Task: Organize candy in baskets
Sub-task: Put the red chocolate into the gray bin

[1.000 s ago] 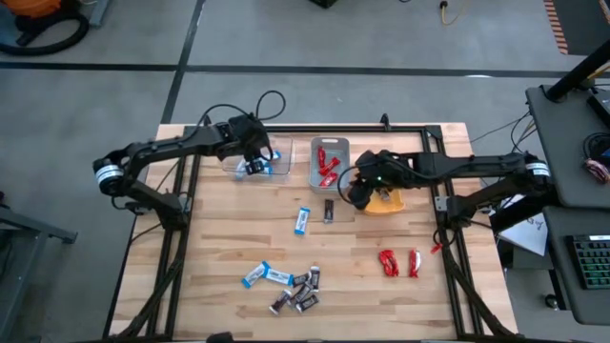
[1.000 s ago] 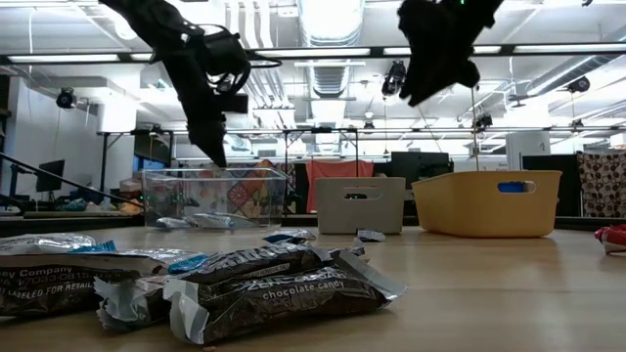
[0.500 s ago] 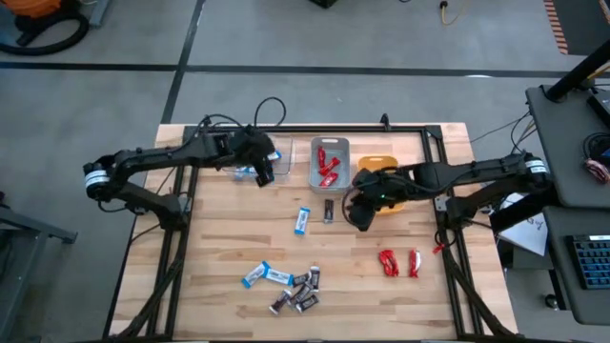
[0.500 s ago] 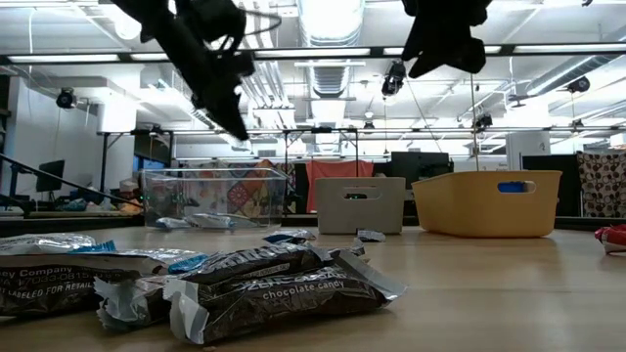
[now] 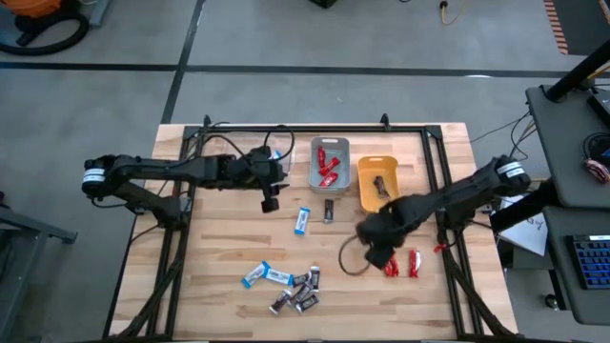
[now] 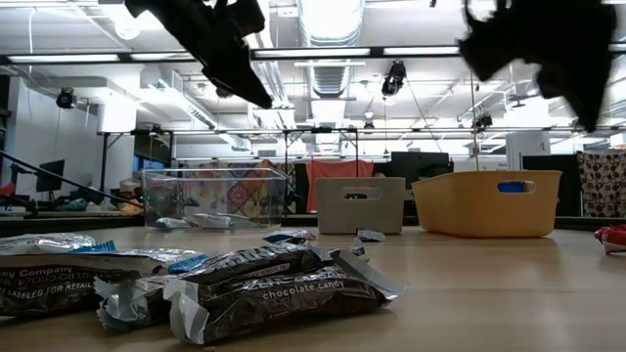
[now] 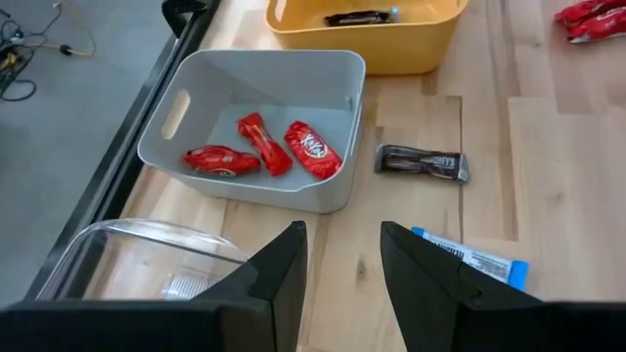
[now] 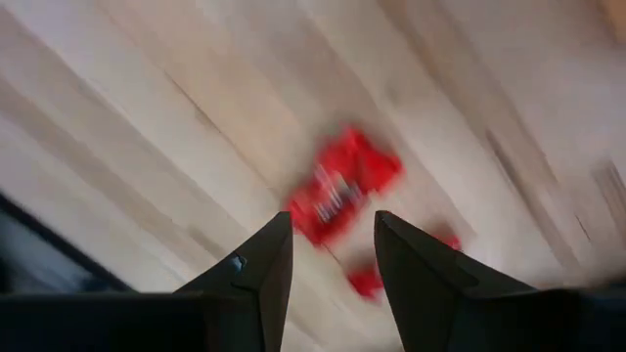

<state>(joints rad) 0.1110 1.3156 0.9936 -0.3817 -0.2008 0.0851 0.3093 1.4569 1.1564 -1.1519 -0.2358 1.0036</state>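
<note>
High view shows the right hand (image 5: 379, 250) reaching low toward the surface's right edge, fingers parted and empty, hanging just beside the two red candies (image 5: 398, 263), which the right wrist view renders only as a blur. The left hand (image 5: 270, 198) also stands open and empty, near the far-left corner by the clear basket (image 5: 284, 164). Its arm hides most of that basket, with the grey basket (image 5: 330, 163) and a blue-and-white bar (image 5: 302, 221) close by.

red candy (image 7: 262, 149) in grey basket (image 7: 196, 93), lying flat
</note>
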